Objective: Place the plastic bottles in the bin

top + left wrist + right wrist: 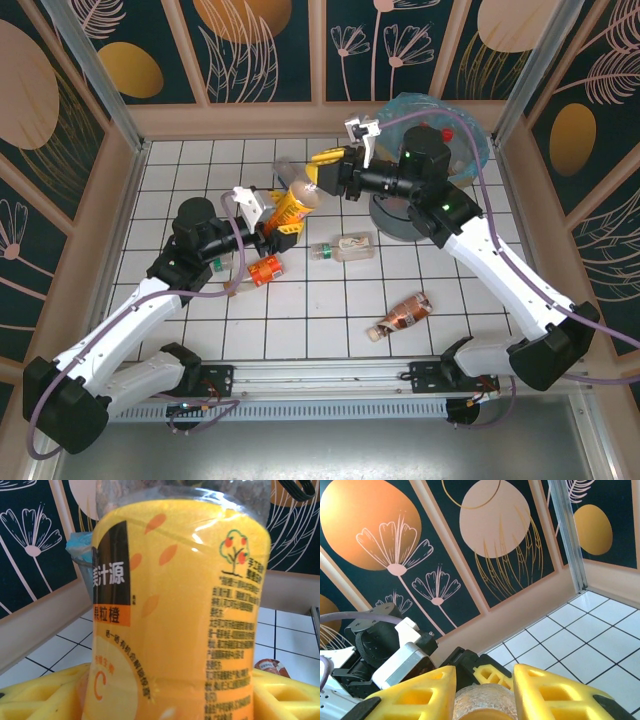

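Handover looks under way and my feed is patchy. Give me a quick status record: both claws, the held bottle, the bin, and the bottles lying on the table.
left claw: opening around the lower body of the yellow-label bottle
right claw: closed on the same bottle's other end
held bottle: tilted, spanning both claws
bin: far right of the table, grey mesh, blue liner
on table: white-label bottle, brown-label bottle, crushed red bottle, two more bottles

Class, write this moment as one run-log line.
stage: handover | left gripper: releases orange bottle | right gripper: clamps its other end | bin: behind right arm | loose bottles: five
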`<state>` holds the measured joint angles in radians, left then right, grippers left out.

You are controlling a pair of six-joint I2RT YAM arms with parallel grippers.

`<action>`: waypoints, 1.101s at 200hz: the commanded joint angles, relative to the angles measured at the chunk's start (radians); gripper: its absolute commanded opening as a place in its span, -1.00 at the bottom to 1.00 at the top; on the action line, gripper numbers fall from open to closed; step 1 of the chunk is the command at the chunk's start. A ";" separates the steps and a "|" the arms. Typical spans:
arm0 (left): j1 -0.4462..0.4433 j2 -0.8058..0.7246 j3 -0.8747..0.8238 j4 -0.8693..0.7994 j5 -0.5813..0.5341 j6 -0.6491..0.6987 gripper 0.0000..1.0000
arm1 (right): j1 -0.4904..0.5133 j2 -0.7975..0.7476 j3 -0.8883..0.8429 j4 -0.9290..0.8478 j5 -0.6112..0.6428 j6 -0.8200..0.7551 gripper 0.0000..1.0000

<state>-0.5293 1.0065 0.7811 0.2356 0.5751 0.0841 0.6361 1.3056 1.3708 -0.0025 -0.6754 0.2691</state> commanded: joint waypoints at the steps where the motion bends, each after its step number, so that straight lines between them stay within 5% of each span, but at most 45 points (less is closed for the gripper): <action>1: 0.000 -0.017 0.012 0.050 -0.018 0.003 0.46 | 0.008 -0.012 0.048 0.002 -0.012 0.005 -0.92; 39: 0.000 -0.054 0.010 0.044 -0.055 0.007 0.96 | 0.007 -0.037 0.180 -0.164 0.274 -0.100 -1.00; 103: 0.000 -0.089 0.012 -0.023 -0.086 0.021 0.97 | -0.023 0.049 0.485 -0.422 1.043 -0.383 -1.00; 162: 0.000 -0.128 -0.025 -0.037 -0.108 0.011 0.97 | -0.150 0.166 0.574 -0.527 1.262 -0.442 -1.00; 220: 0.001 -0.138 -0.049 -0.047 -0.125 0.013 0.97 | -0.254 0.227 0.550 -0.728 1.249 -0.353 -1.00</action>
<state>-0.5293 0.8757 0.7406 0.1997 0.4610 0.0891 0.4065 1.5539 1.9301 -0.6571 0.5381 -0.1223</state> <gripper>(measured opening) 0.987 0.320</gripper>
